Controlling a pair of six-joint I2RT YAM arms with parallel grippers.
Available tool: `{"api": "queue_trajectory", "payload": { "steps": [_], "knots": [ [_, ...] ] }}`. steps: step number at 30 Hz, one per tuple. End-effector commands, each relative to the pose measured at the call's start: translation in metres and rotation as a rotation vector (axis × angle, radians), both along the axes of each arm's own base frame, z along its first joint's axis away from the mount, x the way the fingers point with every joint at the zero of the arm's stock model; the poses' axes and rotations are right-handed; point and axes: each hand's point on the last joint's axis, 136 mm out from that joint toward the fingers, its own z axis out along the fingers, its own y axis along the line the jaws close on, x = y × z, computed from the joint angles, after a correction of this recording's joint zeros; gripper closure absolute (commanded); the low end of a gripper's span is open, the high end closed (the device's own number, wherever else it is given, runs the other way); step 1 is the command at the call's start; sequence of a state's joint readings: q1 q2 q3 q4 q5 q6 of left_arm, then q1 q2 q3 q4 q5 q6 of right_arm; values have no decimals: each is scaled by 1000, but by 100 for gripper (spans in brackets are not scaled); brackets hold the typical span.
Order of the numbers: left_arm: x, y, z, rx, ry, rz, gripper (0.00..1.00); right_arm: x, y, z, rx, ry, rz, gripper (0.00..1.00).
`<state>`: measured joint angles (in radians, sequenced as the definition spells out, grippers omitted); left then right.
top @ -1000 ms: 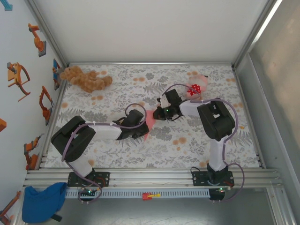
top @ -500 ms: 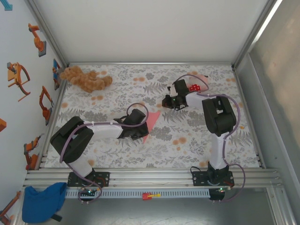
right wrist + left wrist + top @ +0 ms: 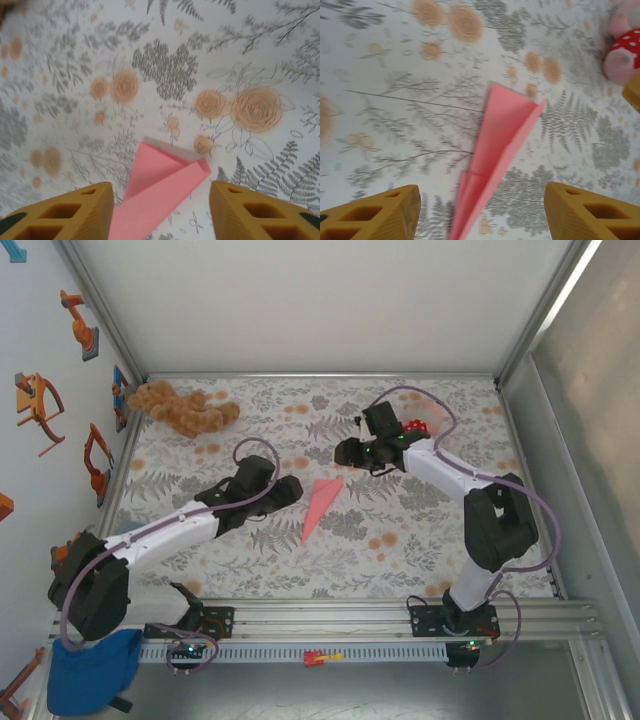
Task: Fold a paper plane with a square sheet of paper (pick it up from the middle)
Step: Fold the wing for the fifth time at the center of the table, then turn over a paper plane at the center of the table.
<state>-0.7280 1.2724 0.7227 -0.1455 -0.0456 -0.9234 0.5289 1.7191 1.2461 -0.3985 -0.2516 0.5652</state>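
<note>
The square sheet of paper lies folded as a slim salmon-pink paper plane (image 3: 320,509) on the floral table, its point toward the near edge. My left gripper (image 3: 291,489) hovers just left of it, open and holding nothing. My right gripper (image 3: 346,453) hangs just beyond the plane's wide end, also open and holding nothing. In the left wrist view the paper plane (image 3: 501,145) runs between the yellow fingers (image 3: 375,215) without touching them. In the right wrist view the plane's wide end (image 3: 162,182) lies flat below the spread fingers (image 3: 257,212).
A brown plush toy (image 3: 181,409) lies at the far left of the table. A pink plush toy with a red white-dotted patch (image 3: 418,426) sits behind the right gripper, and it shows as the pink plush (image 3: 624,55) in the left wrist view. A blue cloth (image 3: 92,670) lies off the table, near left.
Both grippers have opened and let go of the paper. The left one drew back to the left, the right one toward the far side. The plane now lies free on the table.
</note>
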Motion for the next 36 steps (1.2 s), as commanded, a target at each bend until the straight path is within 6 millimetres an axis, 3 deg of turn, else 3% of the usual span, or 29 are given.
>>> {"api": "queue_trajectory", "payload": {
  "steps": [1, 6, 11, 19, 23, 33, 36],
  "knots": [
    [-11, 40, -23, 104, 35, 66, 26, -38, -4, -28, -162, 122, -43, 41],
    [-18, 75, -28, 161, 6, 141, 10, -57, 18, -41, -252, 134, -81, 34],
    [-26, 93, -29, 184, -21, 171, 1, -60, 35, -51, -317, 125, -91, 33],
    [-34, 98, -38, 190, -11, 170, 4, -58, 55, -63, -384, 118, -84, 33],
    [-35, 97, -42, 193, 7, 160, 4, -62, 51, -70, -448, 143, -76, 37],
    [-34, 94, -48, 201, 31, 152, 4, -65, 34, -60, -499, 111, -125, 56],
    [-35, 94, -50, 208, 38, 151, 4, -67, 32, -63, -502, 120, -133, 58]
  ]
}}
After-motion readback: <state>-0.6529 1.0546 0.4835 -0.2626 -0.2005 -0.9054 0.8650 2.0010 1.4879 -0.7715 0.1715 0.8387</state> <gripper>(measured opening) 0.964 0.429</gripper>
